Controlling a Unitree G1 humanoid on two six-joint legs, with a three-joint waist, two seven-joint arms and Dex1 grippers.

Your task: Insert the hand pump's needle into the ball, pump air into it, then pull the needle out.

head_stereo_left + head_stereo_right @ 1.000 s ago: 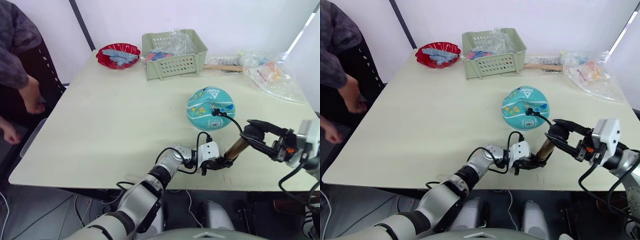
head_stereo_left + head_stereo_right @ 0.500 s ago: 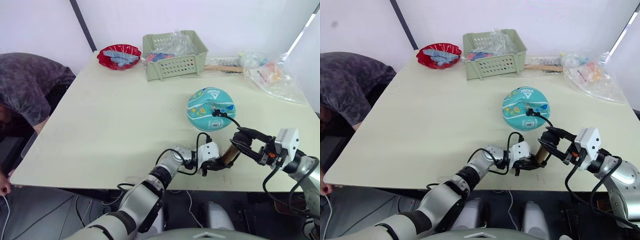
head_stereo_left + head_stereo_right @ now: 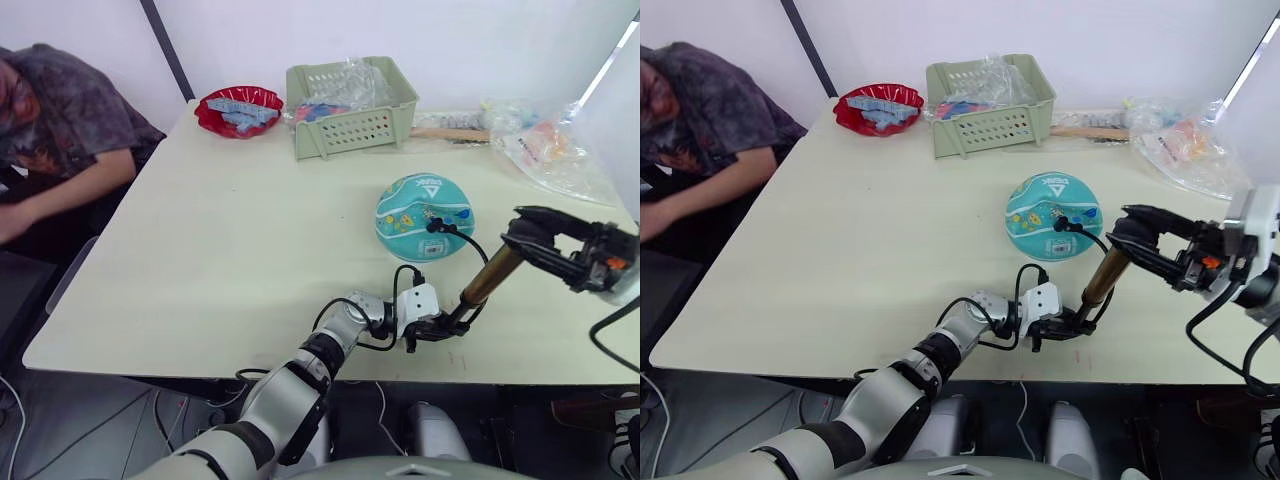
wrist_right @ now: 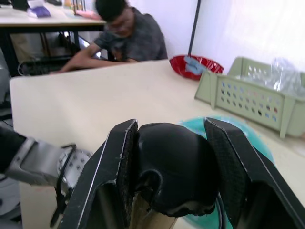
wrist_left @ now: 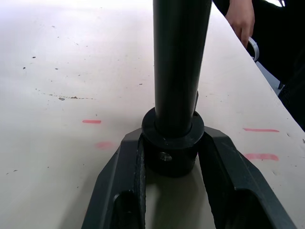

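The teal ball (image 3: 423,216) lies on the table, right of centre. The hand pump (image 3: 478,285) stands tilted at the table's front edge, its bronze-brown barrel rising to the right. My left gripper (image 5: 172,162) is shut on the pump's black bottom cap (image 5: 173,148). My right gripper (image 4: 171,167) is shut on the pump's black top handle (image 4: 172,168), which is drawn up and out. The thin black hose (image 3: 470,243) arcs from the pump to the needle's black fitting (image 3: 433,225), seated on the ball's near side. The pin itself is hidden.
A green basket (image 3: 347,107) and a red bowl (image 3: 238,109) stand at the table's far edge, with plastic bags (image 3: 550,148) at the far right. A person (image 3: 60,120) leans in at the table's left side. Pink marks (image 5: 90,121) dot the table by the pump.
My right gripper has moved up and to the right with the pump's handle, lengthening the pump, after having pushed it down. The person at the left has straightened up into view.
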